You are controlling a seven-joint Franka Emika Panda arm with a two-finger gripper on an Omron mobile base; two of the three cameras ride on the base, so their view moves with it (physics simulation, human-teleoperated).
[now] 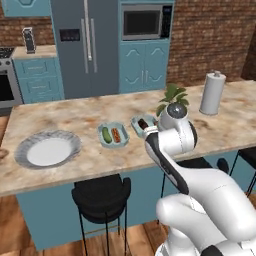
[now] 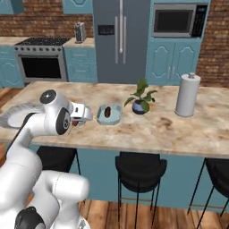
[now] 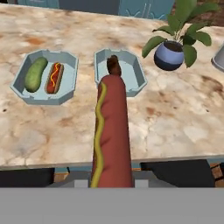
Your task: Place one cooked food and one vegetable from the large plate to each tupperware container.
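Claw [image 3: 111, 181] gripping 1 hot dog [image 3: 112, 131]; 2 trays [image 3: 45, 77]

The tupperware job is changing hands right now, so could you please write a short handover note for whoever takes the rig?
End effector: shut on a hot dog with a mustard stripe, held above the counter short of the right container.
Left container: holds a green pickle-like vegetable and a hot dog, so it looks complete.
Right container: holds one small dark brown item; I cannot tell what it is.
Large plate: bare, at the counter's left end.
Left: set the held hot dog in the right container, then check that its dark item is the vegetable.
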